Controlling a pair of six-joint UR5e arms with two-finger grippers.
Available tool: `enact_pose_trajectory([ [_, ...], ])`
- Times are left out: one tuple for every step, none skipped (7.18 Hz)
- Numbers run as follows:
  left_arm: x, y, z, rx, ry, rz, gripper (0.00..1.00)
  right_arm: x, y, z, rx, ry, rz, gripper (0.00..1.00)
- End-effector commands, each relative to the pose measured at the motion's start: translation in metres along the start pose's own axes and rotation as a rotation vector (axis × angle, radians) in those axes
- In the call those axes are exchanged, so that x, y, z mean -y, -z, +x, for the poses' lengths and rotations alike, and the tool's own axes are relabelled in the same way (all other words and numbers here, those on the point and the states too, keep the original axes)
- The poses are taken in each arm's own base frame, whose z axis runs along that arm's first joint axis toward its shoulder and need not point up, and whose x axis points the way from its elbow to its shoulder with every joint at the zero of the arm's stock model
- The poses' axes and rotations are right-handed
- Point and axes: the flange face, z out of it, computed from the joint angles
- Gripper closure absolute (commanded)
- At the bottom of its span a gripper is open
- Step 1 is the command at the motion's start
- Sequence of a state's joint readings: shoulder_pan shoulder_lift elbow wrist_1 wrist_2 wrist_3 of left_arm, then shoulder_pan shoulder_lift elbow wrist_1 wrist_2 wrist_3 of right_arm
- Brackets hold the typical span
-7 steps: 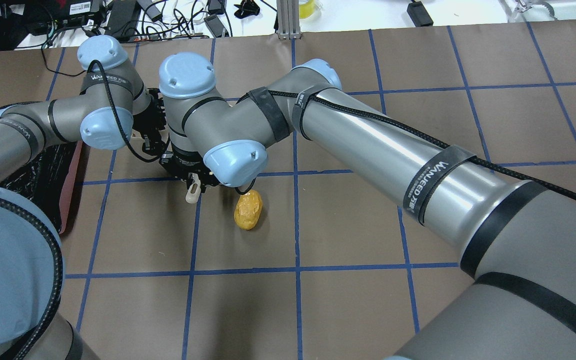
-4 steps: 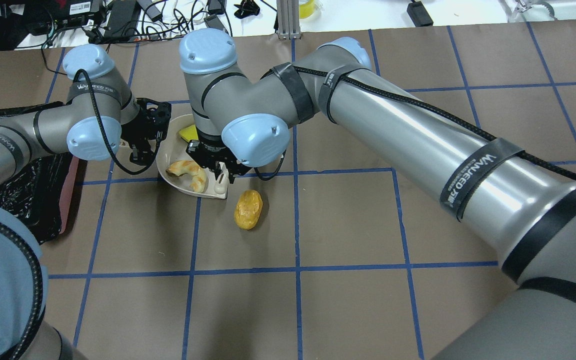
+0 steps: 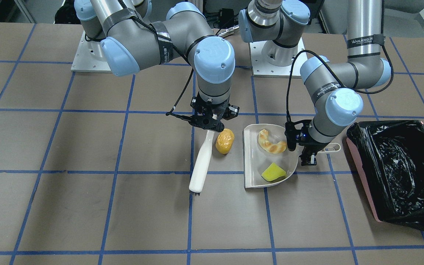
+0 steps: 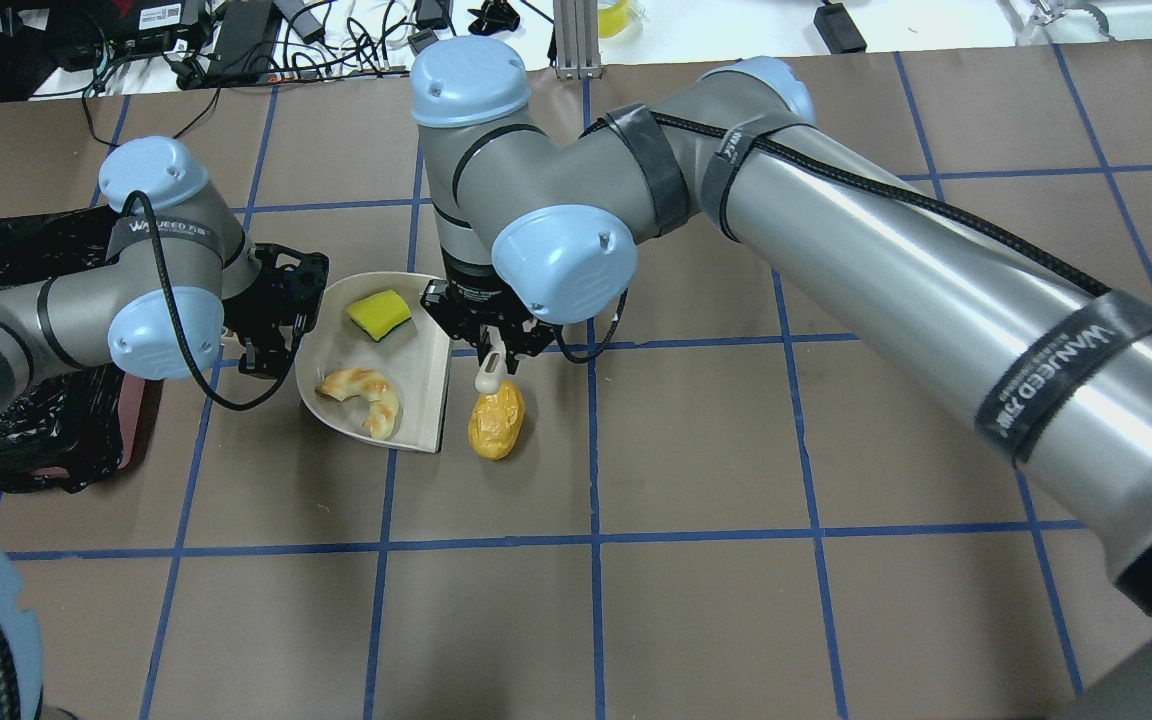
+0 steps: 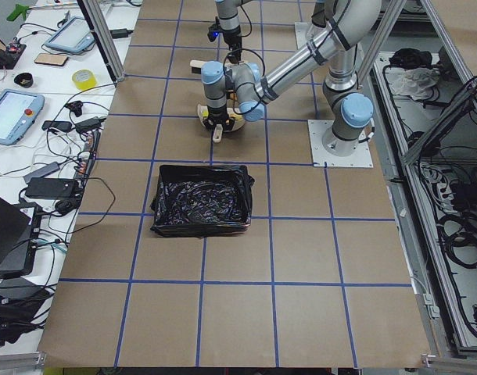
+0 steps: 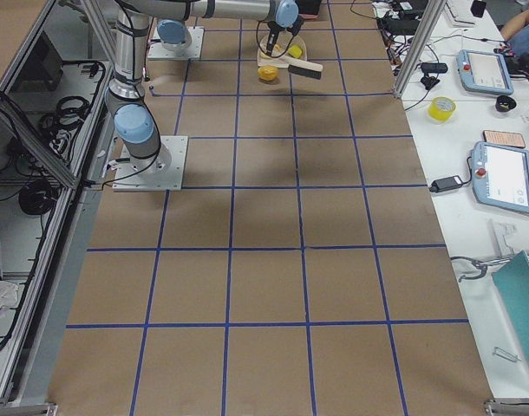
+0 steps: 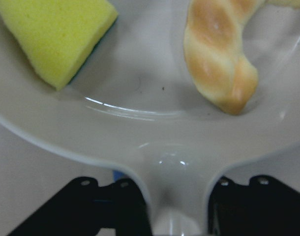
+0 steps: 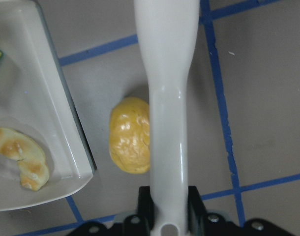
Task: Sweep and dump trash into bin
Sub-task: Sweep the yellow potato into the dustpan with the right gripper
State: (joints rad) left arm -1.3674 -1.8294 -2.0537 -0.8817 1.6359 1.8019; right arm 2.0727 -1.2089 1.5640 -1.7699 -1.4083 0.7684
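Roughly two thirds of the sweeping looks done. Two pieces of trash, the croissant-like piece [image 3: 271, 142] and the yellow sponge wedge [image 3: 273, 172], lie inside the beige dustpan [image 3: 251, 156], which sits on the table [image 3: 87, 184]. The third, the potato-like oval [image 3: 225, 141], lies on the table between the pan's open lip and the white brush [image 3: 201, 163], just beside both. The left gripper [image 7: 177, 214] has its fingers [image 7: 124, 206] pinched on the dustpan's handle. The right gripper [image 8: 168, 209] has its fingers clamped on the brush handle, with the brush on the oval's far side from the pan. Left to do, by this reading: push the oval over the lip, then carry the pan to the bin [image 3: 396, 165], which stands near the pan's handle side, and tip all three in.
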Motion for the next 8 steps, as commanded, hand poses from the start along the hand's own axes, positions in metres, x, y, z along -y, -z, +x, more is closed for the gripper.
enact_pose_trajectory([
  [0.005, -0.001, 0.023, -0.011, 0.038, -0.003, 1.00, -0.044, -0.027, 0.038, -0.035, -0.010, -0.048, 1.00],
  [0.001, 0.001, 0.022, -0.007, 0.046, -0.004, 1.00, -0.063, -0.032, 0.036, -0.038, -0.012, -0.045, 1.00],
  [0.001, -0.001, 0.024, -0.012, 0.050, -0.001, 1.00, -0.083, -0.044, 0.021, -0.030, -0.013, -0.026, 1.00],
  [0.002, -0.001, 0.025, -0.011, 0.045, -0.001, 1.00, -0.092, -0.055, 0.013, -0.023, -0.013, -0.015, 1.00],
  [0.002, -0.001, 0.025, -0.011, 0.047, -0.001, 1.00, -0.096, -0.062, 0.011, -0.026, -0.018, -0.017, 1.00],
  [0.002, -0.002, 0.026, -0.013, 0.047, -0.001, 1.00, -0.102, -0.068, 0.008, -0.017, -0.005, -0.008, 1.00],
  [0.002, -0.001, 0.025, -0.011, 0.047, -0.001, 1.00, -0.111, -0.075, 0.001, -0.007, 0.007, 0.012, 1.00],
  [0.001, 0.000, 0.024, -0.009, 0.047, -0.002, 1.00, -0.122, -0.085, -0.010, 0.007, 0.029, 0.025, 1.00],
])
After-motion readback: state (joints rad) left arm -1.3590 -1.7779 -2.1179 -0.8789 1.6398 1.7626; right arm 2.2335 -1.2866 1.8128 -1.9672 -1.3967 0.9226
